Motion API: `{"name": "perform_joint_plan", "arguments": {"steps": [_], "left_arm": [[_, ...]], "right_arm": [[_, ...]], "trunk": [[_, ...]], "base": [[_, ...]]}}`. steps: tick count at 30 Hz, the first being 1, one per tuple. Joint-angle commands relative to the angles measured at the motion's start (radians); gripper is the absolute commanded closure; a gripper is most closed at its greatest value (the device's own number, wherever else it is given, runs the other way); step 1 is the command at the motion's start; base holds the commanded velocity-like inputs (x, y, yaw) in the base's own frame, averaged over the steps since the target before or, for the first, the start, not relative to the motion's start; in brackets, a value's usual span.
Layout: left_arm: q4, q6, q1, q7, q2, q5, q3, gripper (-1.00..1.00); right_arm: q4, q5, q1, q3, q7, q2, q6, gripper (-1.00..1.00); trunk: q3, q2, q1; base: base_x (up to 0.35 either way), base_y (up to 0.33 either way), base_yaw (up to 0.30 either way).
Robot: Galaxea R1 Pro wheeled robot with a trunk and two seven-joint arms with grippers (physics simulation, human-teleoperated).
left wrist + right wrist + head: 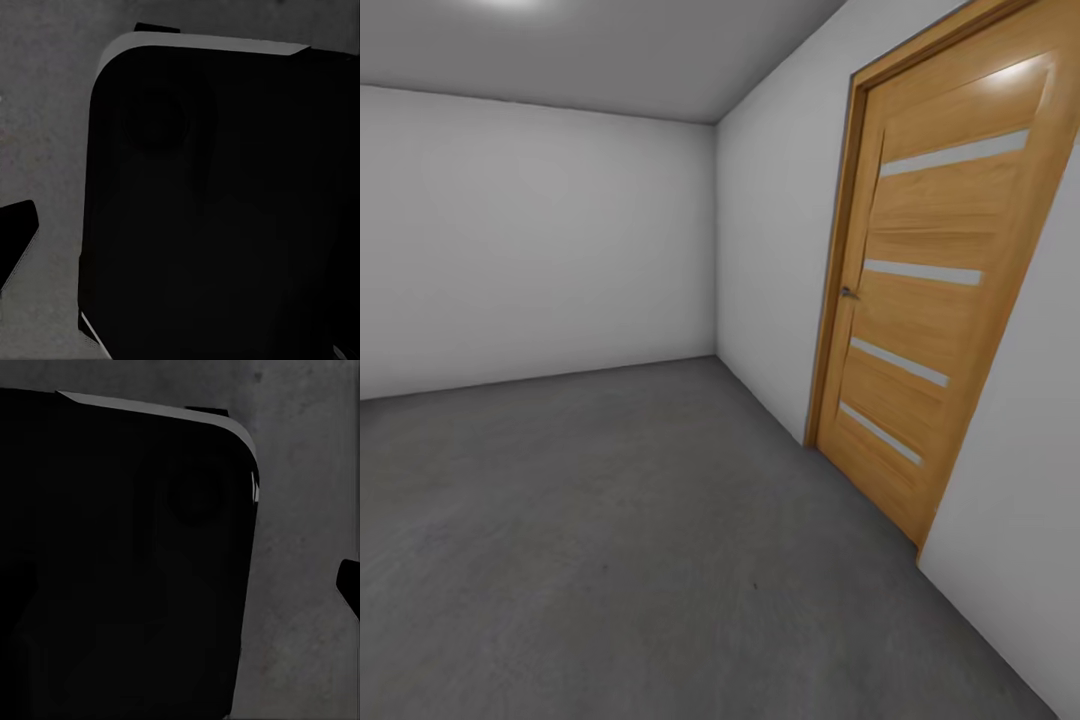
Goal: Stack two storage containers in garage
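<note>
Ahead: grey concrete floor (610,540) | right: slatted wooden door (930,300) | white walls (530,240)

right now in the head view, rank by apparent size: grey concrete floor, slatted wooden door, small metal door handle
1. grey concrete floor
2. slatted wooden door, which looks large partly through nearness
3. small metal door handle, by far the smallest

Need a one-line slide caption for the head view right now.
Bare garage: grey concrete floor, white walls, slatted wooden door shut on the right.
</note>
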Motion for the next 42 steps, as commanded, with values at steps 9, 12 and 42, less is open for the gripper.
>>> {"name": "perform_joint_plan", "arguments": {"steps": [9,12,42], "left_arm": [[0.0,-0.003,0.0,0.001,0.001,0.007,0.005,-1.0],[0.0,-0.003,0.0,0.001,0.001,0.007,0.005,-1.0],[0.0,0.0,0.0,0.001,0.0,0.007,0.004,-1.0]], "right_arm": [[0.0,0.002,0.0,0.002,0.0,0.001,-0.002,-1.0],[0.0,0.003,0.0,0.002,0.0,0.001,-0.002,-1.0],[0.0,0.005,0.0,0.005,0.001,-0.002,0.001,-1.0]], "trunk": [[-0.001,0.0,0.001],[-0.001,0.0,0.001],[-0.001,0.0,0.001]], "base": [[0.324,0.0,-0.123],[0.324,0.0,-0.229],[0.32,0.096,-0.111]]}}
